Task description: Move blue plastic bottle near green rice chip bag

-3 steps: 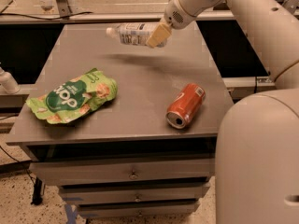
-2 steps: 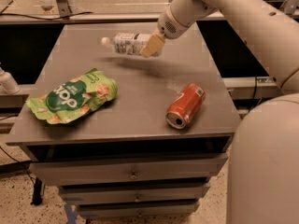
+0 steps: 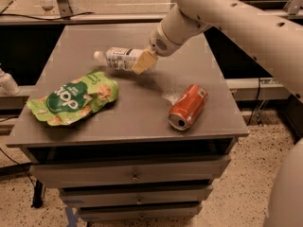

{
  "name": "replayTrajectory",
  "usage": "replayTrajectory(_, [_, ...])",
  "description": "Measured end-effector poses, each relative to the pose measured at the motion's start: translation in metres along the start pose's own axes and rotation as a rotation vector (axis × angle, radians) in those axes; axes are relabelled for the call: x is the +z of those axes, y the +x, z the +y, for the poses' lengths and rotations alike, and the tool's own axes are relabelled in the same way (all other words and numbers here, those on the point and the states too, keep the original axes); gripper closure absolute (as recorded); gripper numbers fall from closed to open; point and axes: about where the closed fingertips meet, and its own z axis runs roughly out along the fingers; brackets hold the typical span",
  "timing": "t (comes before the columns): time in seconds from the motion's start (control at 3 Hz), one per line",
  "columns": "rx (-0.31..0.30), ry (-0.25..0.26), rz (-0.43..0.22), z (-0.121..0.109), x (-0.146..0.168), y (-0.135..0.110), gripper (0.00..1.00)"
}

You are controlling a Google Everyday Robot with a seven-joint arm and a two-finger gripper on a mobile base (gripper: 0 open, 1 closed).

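The blue plastic bottle [image 3: 119, 58] is clear with a white cap and a pale printed label. It lies sideways in my gripper [image 3: 144, 62], cap pointing left, held just above the table. The gripper is shut on the bottle's base end, one tan finger [image 3: 143, 61] across its front. The green rice chip bag [image 3: 75, 98] lies flat at the table's front left. The bottle's cap end hangs just above and right of the bag's top edge.
A red soda can [image 3: 188, 107] lies on its side at the front right of the grey table [image 3: 142, 126]. Drawers sit below the tabletop. A white object [image 3: 7, 83] stands off the left edge. My arm [image 3: 227, 18] reaches in from the upper right.
My gripper has carried the bottle leftward and down toward the front, from the table's back middle to just beside the green bag. The bag and can have not moved.
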Motion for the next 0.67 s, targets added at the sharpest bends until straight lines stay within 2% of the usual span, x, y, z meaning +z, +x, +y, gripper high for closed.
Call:
replayTrajectory(0.33, [0.014,-0.011,0.014,0.023,0.0,0.004,1.0])
replayTrajectory(0.67, [0.02,-0.032,0.044,0.035,-0.001,0.014,0.83])
